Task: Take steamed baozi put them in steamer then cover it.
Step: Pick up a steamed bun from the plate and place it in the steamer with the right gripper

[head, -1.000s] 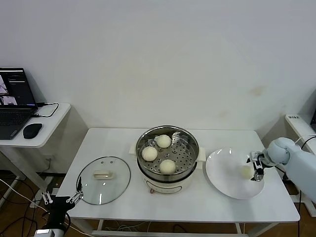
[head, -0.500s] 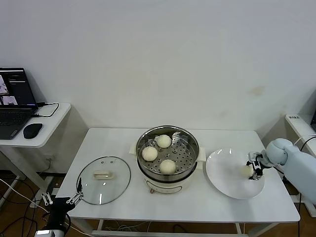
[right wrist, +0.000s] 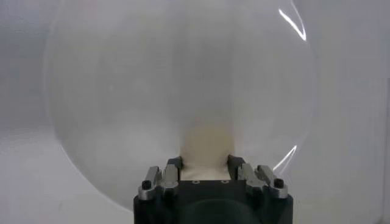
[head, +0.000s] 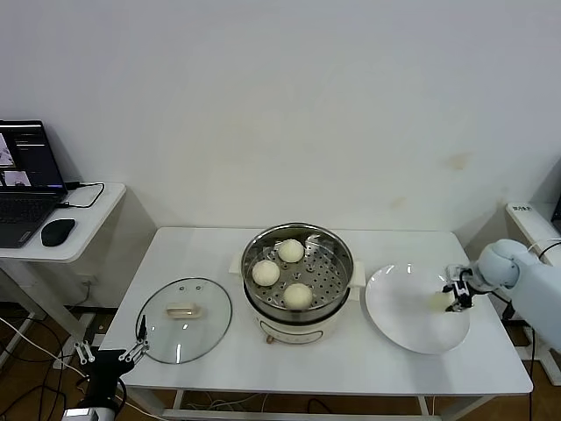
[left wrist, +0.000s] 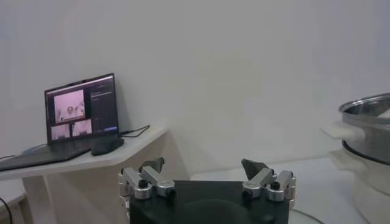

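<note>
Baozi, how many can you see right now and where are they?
4. Three sit on the steamer tray: baozi, baozi, baozi. The fourth baozi is on the white plate, between the right gripper fingers.

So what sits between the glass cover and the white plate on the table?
In the head view, the steamer stands between the cover and the plate, with three baozi in its tray.
</note>
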{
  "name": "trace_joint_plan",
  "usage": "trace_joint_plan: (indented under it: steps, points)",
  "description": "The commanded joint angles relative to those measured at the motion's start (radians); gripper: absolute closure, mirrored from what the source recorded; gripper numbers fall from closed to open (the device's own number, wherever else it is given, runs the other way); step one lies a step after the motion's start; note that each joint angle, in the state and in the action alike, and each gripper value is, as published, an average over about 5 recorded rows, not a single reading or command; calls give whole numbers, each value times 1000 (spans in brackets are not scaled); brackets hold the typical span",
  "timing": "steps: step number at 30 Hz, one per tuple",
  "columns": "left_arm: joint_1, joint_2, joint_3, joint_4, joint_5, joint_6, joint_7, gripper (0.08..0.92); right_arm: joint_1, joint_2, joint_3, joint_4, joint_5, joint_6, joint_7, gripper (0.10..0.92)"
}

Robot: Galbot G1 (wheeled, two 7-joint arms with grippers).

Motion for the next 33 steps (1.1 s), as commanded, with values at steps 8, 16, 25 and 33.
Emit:
trace_joint_plan:
  steps: [8, 16, 25, 33]
  points:
    - [-10, 4, 20, -10, 2, 1, 1, 177, 609, -74, -443, 356, 408, -176, -2, 524]
    - [-5, 2, 24, -19, 3, -1, 1, 177, 820, 78, -590, 413, 634, -300, 70, 520]
    - [2, -11, 16, -35, 3, -2, 1, 177, 808, 282, -657, 414, 786, -419, 169, 517]
    - [10, -24, 2, -36, 3, -11, 0, 177, 698, 378, -661, 329, 779, -480, 214, 516]
